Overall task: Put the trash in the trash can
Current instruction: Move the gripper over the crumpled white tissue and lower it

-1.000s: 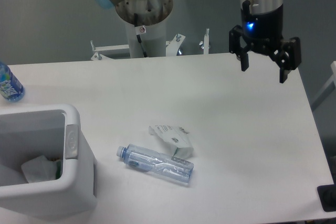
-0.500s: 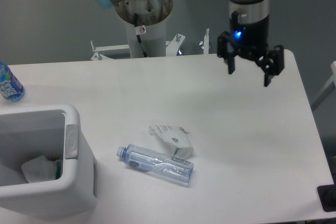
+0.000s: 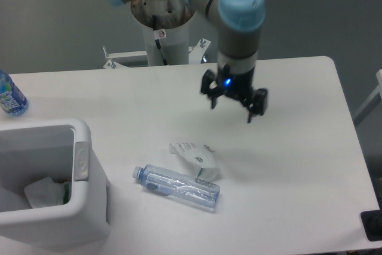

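The gripper [image 3: 234,104] hangs with spread, empty jaws above the crumpled wrapper [image 3: 195,154] — ideally it descends centred on that, clear of the crushed bottle [image 3: 177,187] touching it.

White bench [image 3: 298,165], white trash can [image 3: 89,207]
Wrapper [image 3: 194,154] white with dark print; crushed bottle [image 3: 177,187] clear bluish; water bottle [image 3: 10,97] blue-labelled, far left.

Hand [image 3: 232,108] (fingers spread, empty) above table [image 3: 298,165], near wrapper [image 3: 195,154] and crushed bottle [image 3: 177,187].
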`<state>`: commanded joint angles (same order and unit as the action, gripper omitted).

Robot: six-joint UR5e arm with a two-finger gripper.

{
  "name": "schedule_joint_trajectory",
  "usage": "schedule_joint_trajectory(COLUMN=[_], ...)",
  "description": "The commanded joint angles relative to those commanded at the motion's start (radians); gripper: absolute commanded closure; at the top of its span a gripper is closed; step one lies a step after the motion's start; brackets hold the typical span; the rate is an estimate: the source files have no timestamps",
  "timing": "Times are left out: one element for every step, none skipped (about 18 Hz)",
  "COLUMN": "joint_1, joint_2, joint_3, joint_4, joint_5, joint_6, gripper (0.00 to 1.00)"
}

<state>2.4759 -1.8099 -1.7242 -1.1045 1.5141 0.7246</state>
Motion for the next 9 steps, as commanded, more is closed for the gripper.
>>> schedule_joint_trajectory(joint_1=[-0.015, -0.028, -0.037, -0.04, -0.041, -0.043, -0.057, -0.07, -0.078], joint_2=[-0.014, -0.022, -0.026, -0.032, -0.042, -0.054, -0.066, -0.077, -0.091], joint_3=[0.005, 0.011, 0.014, 0.014, 0.012, 0.014, 0.012, 0.008, 0.003], joint_4=[0.0, 0.0, 0.0, 0.0, 0.011, 0.04, 0.084, 0.121, 0.141], joint_5=[-0.002, -0.005, -0.017, -0.037, -0.047, -0.049, -0.048, -0.043, -0.041], joint_6=[-0.055, -0.112, -0.164, -0.203, -0.238, -0.285, -0.359, -0.407, -0.425], gripper=[0.0, 0.0, 0.0, 0.0, 0.0, 0.0, 0.0, 0.0, 0.0])
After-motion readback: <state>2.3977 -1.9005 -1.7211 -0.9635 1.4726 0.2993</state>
